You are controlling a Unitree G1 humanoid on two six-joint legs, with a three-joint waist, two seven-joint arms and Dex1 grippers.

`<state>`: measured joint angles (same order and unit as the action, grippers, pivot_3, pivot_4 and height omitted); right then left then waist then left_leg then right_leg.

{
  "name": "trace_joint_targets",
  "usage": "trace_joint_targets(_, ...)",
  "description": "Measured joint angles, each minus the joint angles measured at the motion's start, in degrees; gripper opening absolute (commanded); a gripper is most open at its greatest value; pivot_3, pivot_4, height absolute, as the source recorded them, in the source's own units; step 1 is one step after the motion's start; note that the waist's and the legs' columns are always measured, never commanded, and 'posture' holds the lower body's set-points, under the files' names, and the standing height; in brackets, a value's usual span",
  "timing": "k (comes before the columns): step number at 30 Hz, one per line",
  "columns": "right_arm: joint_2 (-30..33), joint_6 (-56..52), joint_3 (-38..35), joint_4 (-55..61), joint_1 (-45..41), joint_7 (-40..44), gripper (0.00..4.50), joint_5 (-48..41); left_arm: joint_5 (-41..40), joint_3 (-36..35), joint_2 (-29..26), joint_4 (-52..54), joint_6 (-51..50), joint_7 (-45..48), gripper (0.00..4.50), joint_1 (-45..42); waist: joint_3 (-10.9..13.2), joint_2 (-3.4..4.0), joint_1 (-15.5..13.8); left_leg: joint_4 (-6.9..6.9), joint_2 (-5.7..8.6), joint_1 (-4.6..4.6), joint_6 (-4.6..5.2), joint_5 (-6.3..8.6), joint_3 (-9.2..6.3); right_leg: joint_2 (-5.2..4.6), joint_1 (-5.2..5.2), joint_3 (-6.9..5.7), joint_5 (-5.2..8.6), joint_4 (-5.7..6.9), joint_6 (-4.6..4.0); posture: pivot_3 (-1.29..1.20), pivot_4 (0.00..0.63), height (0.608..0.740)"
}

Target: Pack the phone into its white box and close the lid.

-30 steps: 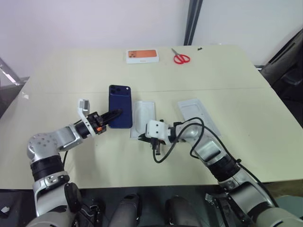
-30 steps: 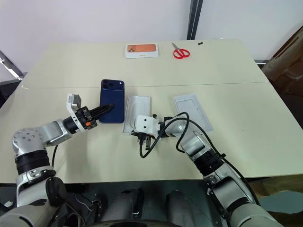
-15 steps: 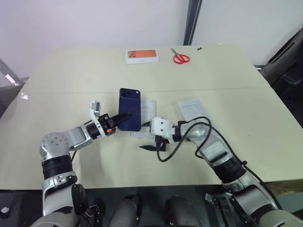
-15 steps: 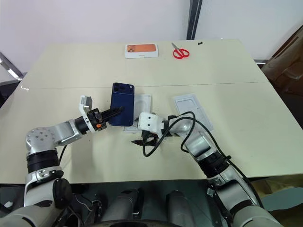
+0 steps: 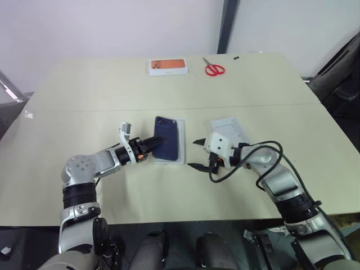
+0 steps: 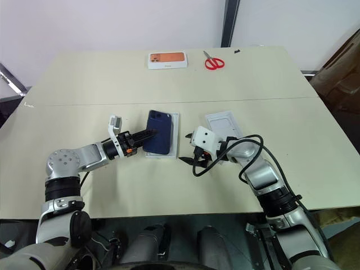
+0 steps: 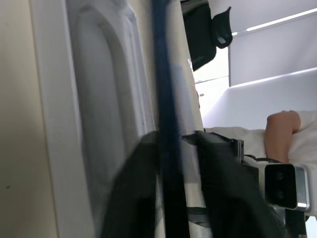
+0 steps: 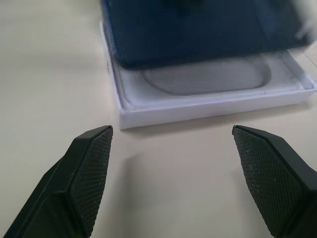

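The dark blue phone (image 5: 168,144) hangs flat just over the white box (image 5: 181,147), an open tray near the table's middle. My left gripper (image 5: 151,143) is opening around the phone's left edge; in the left wrist view the phone (image 7: 168,99) stands edge-on between the fingers (image 7: 133,188). From the right wrist view the phone (image 8: 198,29) floats above the box (image 8: 208,106), whose floor has an oval recess. My right gripper (image 5: 193,154) is open and empty, just right of the box. The lid (image 5: 229,128) lies inner side up behind the right hand.
At the table's far edge lie a white box with an orange phone print (image 5: 169,66) and red scissors (image 5: 214,69). A black cable loops off my right wrist (image 5: 225,169). A person's arm (image 7: 280,134) is in the left wrist view's background.
My left gripper carried the phone rightward from beside the box to over it. My right gripper opened and drew away from the box's near end to the right.
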<state>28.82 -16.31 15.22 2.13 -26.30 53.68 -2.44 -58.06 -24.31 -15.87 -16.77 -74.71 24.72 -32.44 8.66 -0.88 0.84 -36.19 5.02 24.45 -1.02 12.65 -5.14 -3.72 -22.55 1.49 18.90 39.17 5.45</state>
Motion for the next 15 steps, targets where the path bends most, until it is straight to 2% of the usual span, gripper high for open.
trace_joint_targets(3,-0.2,0.4,0.1,-0.2,-0.3,-0.2,4.08,0.2,-0.1,-0.1,-0.4,-0.2,-0.2,0.1,4.32,-0.7,0.0,-0.01,-0.2,-0.04,0.01,0.0,0.0,0.0,-0.01,-0.01,0.03,-0.02,0.0,-0.01,0.0,0.0,0.15,0.734)
trace_joint_targets(15,-0.4,0.9,0.2,-1.5,-0.5,-0.5,4.08,1.1,-0.2,0.6,-4.2,2.9,-1.6,1.2,4.32,-1.3,0.0,-0.01,0.0,-0.02,0.01,0.0,0.0,0.0,-0.01,-0.01,0.01,-0.01,0.0,0.0,0.0,0.0,0.15,0.734)
